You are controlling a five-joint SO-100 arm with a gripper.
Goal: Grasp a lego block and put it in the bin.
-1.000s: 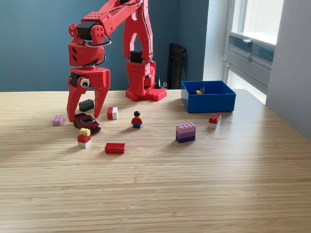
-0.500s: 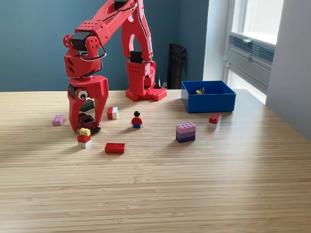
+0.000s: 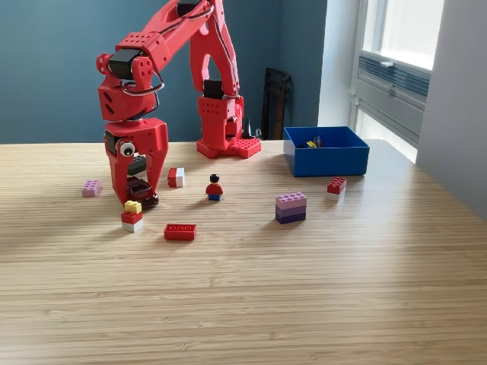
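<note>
My red gripper [image 3: 137, 199] points down at the exterior view's left, its fingers closed in on either side of a dark red toy car [image 3: 142, 192] that rests on the table. A black brick [image 3: 137, 164] lies just behind the fingers. A small stack of yellow, red and white bricks [image 3: 132, 217] sits right in front of them. The blue bin [image 3: 327, 161] stands at the back right with a few small pieces inside.
On the wooden table lie a pink brick [image 3: 91, 188], a red-and-white brick [image 3: 176, 177], a minifigure [image 3: 215, 188], a flat red brick [image 3: 180, 231], a purple stack [image 3: 291, 207] and a red brick [image 3: 336, 185] near the bin. The arm's base [image 3: 224, 141] stands at the back.
The gripper dropped lower and shifted slightly left over the toy car. Its jaws went from wide open to narrowed around the car.
</note>
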